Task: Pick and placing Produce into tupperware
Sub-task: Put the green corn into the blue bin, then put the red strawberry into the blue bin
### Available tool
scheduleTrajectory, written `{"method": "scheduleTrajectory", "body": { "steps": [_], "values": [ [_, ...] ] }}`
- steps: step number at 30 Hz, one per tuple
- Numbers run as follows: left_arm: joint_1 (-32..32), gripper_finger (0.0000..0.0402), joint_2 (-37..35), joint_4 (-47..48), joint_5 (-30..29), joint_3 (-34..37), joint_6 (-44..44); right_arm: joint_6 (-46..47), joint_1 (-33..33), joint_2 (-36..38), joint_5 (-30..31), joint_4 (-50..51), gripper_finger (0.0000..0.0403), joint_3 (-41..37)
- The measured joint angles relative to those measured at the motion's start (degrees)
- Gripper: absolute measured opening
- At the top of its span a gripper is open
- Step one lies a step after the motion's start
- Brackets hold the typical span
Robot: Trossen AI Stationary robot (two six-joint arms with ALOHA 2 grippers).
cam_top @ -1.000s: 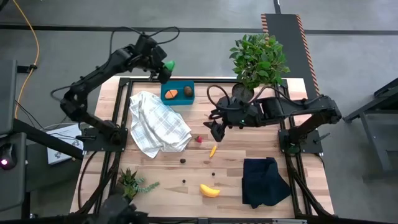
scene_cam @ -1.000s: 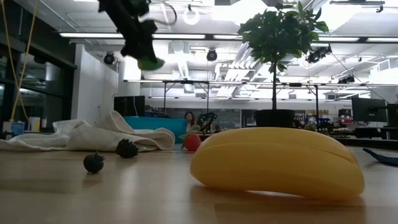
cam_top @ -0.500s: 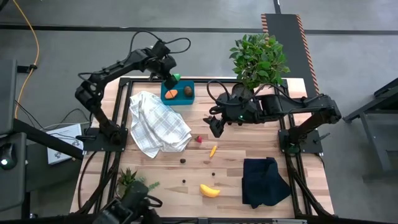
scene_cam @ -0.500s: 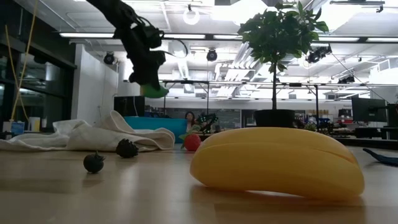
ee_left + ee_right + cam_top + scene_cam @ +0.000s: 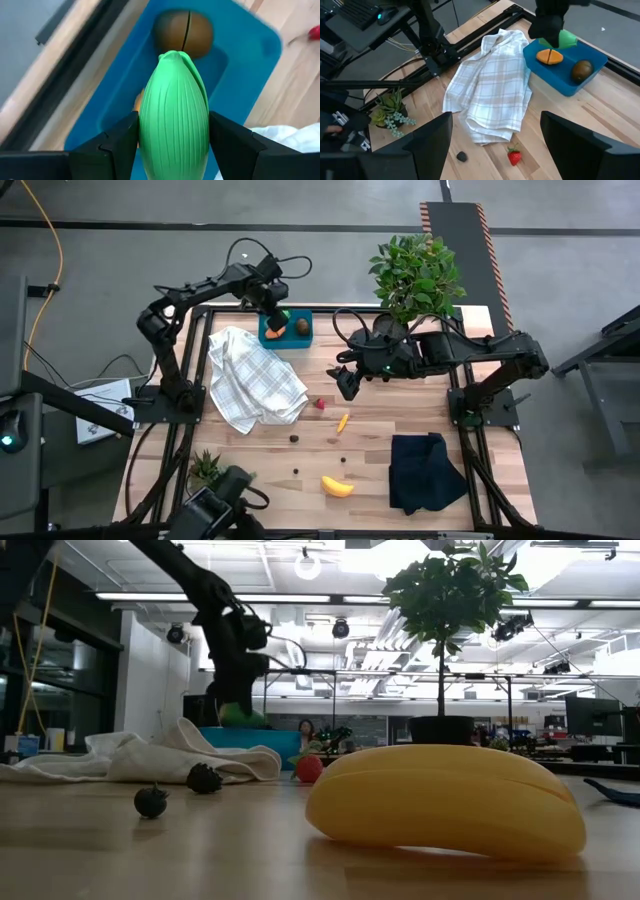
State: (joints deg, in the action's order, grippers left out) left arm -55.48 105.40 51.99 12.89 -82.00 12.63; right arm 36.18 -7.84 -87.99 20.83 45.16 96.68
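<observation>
My left gripper [image 5: 279, 315] is shut on the green oval [image 5: 173, 125] and holds it just above the teal tupperware [image 5: 303, 337] at the table's far edge. Inside the tupperware lie a brown kiwi [image 5: 182, 34] and an orange piece [image 5: 549, 57]. My right gripper [image 5: 347, 386] hangs open above the table's middle with nothing between its fingers. On the wood lie a strawberry [image 5: 320, 404], a carrot [image 5: 343, 421], a banana [image 5: 337, 486] and small dark berries [image 5: 294, 438]. My left gripper pinches the green oval by its two long sides [image 5: 146, 131] between its two fingers [image 5: 119, 145]. The fingers come steeply from above and lie along the oval, whose pointed end sticks out past them. The oval hangs clear over the tupperware's inside.
A white checked cloth [image 5: 253, 377] lies crumpled just left of the tupperware. A leafy bush in a dark pot [image 5: 415, 275] stands at the far right, a black cloth [image 5: 425, 470] near right, a small spiky plant [image 5: 205, 470] near left.
My left gripper has come almost straight down with the green oval to just over the tupperware, tipping more steeply downward. It has kept its hold on the oval.
</observation>
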Motion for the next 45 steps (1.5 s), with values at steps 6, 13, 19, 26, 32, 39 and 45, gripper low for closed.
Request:
{"method": "scheduleTrajectory", "body": {
  "steps": [6,13,19,26,32,39,45],
  "values": [
    [0.0,0.0209,2.0,1.2,0.0,0.0,0.7,0.6,0.0,0.0,0.0,0.0,0.0293,0.0],
    [0.0,0.0211,2.2,1.1,0.9,0.0,0.9,1.3,0.0,0.0,0.0,0.0,0.0293,0.0],
    [0.0,0.0247,2.2,1.0,1.2,0.0,0.9,1.3,0.0,0.0,0.0,0.0,0.0293,0.0],
    [0.0,0.0298,2.2,1.0,1.2,0.0,0.7,1.3,0.0,0.0,0.0,0.0,0.0293,0.0],
    [0.0,0.0297,2.2,1.0,2.9,0.0,1.3,1.3,0.0,0.0,0.0,0.0,0.0293,0.0],
    [0.0,0.0266,2.2,2.8,11.5,-1.4,0.6,1.3,0.0,0.0,0.0,0.0,0.0293,0.0],
    [0.0,0.0243,2.2,6.4,15.5,-6.3,2.4,1.3,0.0,0.0,0.0,0.0,0.0293,0.0]
  ]
}}
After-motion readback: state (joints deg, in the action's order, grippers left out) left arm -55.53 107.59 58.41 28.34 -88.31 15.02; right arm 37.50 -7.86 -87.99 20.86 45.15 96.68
